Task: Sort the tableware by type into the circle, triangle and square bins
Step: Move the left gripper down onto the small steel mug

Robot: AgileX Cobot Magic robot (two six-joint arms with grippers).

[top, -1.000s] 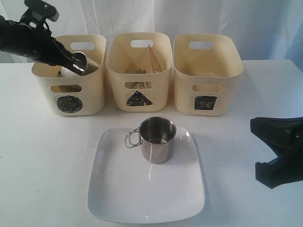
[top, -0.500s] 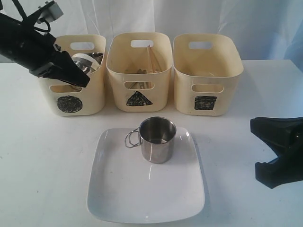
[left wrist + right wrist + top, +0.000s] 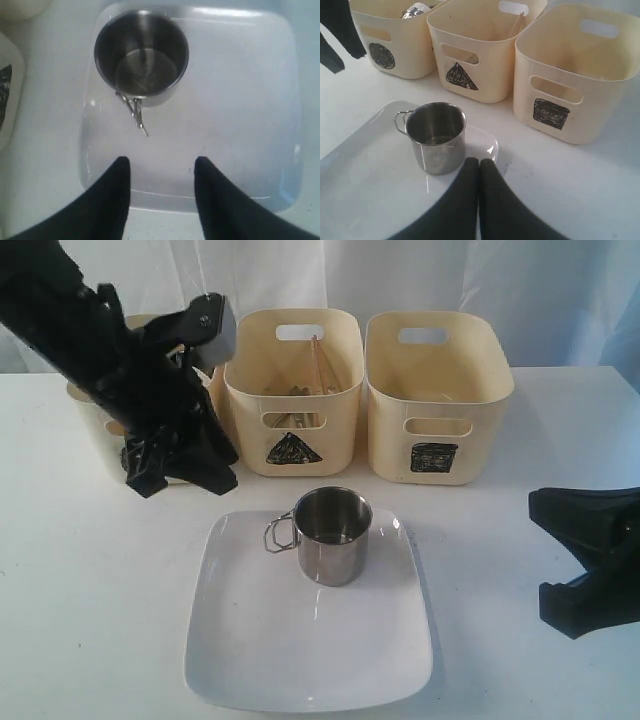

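A steel handled mug [image 3: 333, 535] stands upright on the back part of the large white square plate [image 3: 310, 650], with its handle to the left. My left gripper [image 3: 185, 478] hangs open and empty in front of the circle bin [image 3: 92, 435], just behind the plate's left corner. In the left wrist view the mug [image 3: 141, 52] lies ahead of the spread gripper [image 3: 161, 162], over the plate [image 3: 240, 100]. My right gripper [image 3: 600, 560] rests at the right, shut on nothing [image 3: 479, 161]. Steel and white pieces [image 3: 415, 9] show inside the circle bin. Wooden chopsticks [image 3: 318, 360] stand in the triangle bin [image 3: 293, 390].
Three cream bins stand in a row at the back; the square bin [image 3: 438, 395] is on the right. My left arm hides most of the circle bin in the exterior view. The white table [image 3: 500, 540] runs bare between the plate and my right gripper.
My left arm held a steel mug over the circle bin, let it go there, then swung forward and down. It now hangs open near the plate. The right arm has not moved.
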